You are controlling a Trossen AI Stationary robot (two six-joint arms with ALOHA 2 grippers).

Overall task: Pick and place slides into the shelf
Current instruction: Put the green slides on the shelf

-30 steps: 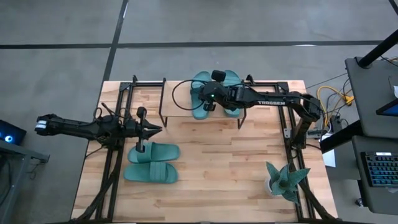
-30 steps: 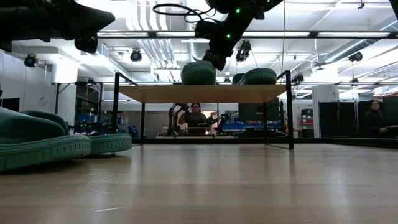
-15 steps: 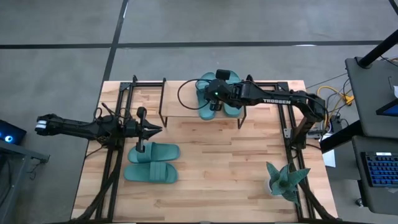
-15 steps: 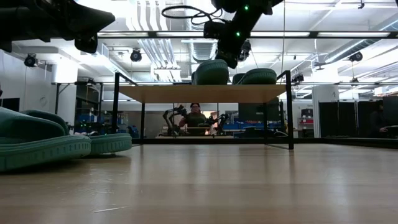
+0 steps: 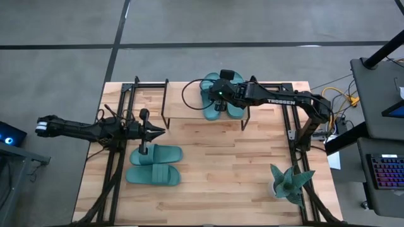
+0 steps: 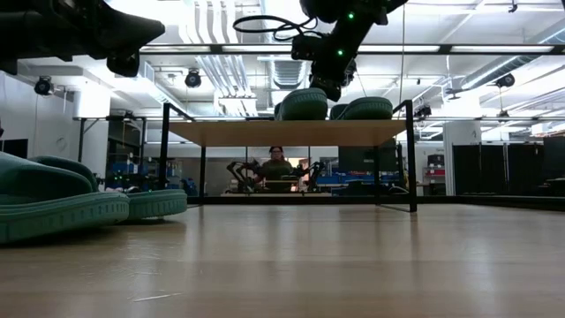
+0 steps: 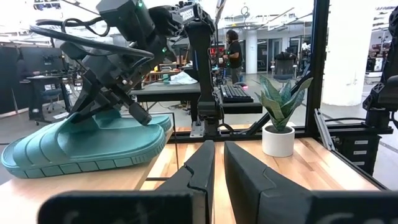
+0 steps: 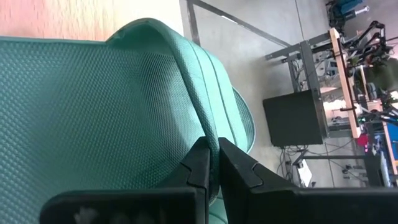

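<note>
Two teal slides sit on the shelf's wooden top (image 5: pixel 183 112). My right gripper (image 5: pixel 218 108) is shut on the left one (image 5: pixel 208 101), and the other (image 5: pixel 235 110) lies close beside it on the right. In the low view the held slide (image 6: pixel 303 104) and its neighbour (image 6: pixel 366 108) stand on the board (image 6: pixel 265 132). Two more slides (image 5: pixel 156 154) (image 5: pixel 153 175) lie flat on the table at the left. My left gripper (image 5: pixel 158 131) is shut and empty, hovering above the table just beyond them. My right gripper pinches the slide's strap edge between its two fingers, one on the dotted footbed side and one on the outer side. The fingers (image 7: pixel 138 114) come slanting down from above. The slide lies on its sole on the shelf top.
A teal spiky plant in a white pot (image 5: pixel 289 183) stands at the table's near right. Black frame rails run along the table's left (image 5: pixel 117 157) and right (image 5: pixel 291 126) sides. Bare tabletop lies between the shelf and the plant.
My right gripper has carried the slide along the shelf top toward the table's right edge. The slide now lies close beside the other slide on the shelf. My left arm has kept still.
</note>
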